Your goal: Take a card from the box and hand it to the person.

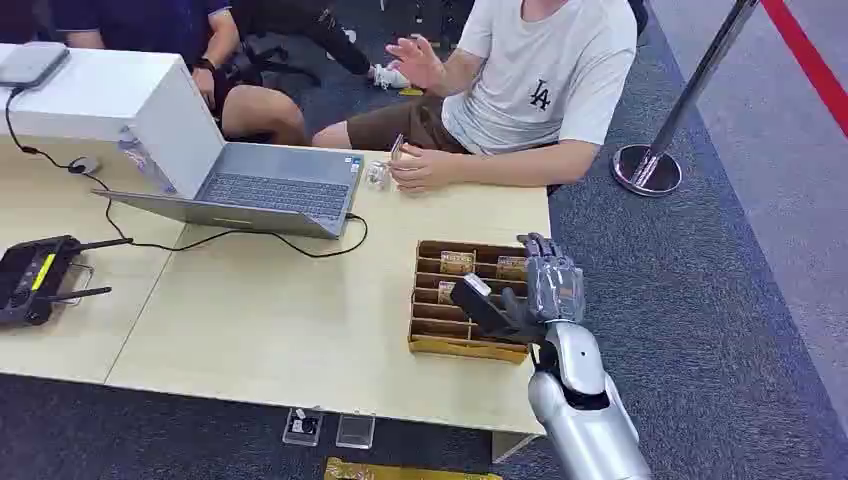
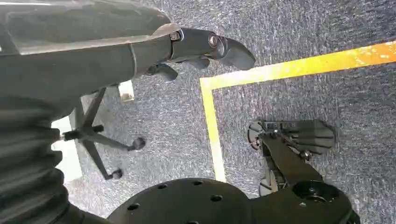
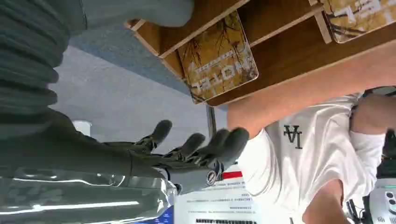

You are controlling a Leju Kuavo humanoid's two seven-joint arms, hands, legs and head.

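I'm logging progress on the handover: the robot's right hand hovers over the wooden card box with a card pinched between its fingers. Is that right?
Not quite. The right hand does hover over the wooden card box, but it holds no card: the right wrist view shows its fingers spread with nothing between them. The cards sit in the box's slots.

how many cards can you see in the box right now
3. In the box, one card stands in a far slot on the left, one in a far slot beside the right hand, and one a row nearer. The hand may hide more.
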